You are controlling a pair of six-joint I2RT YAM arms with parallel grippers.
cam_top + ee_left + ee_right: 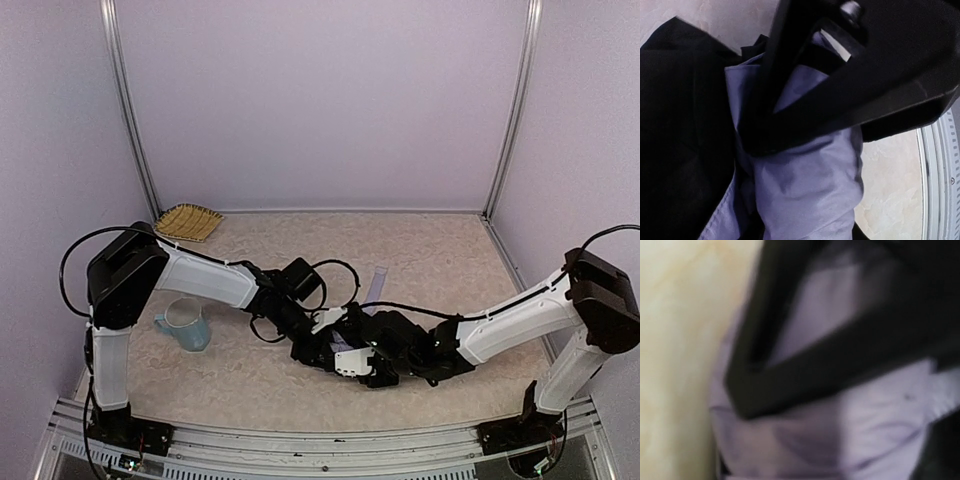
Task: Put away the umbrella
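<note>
A beige mottled table [450, 250] between lavender walls [320, 100] bears the umbrella [338, 347].

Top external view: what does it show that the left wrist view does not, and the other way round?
Only the top external view shows the left arm, the right arm, the mug beside the left arm and the woven tray in the far left corner. Only the left wrist view shows the left gripper pinching a lavender fold, with black lining beside it. Both show the umbrella on the table.
</note>
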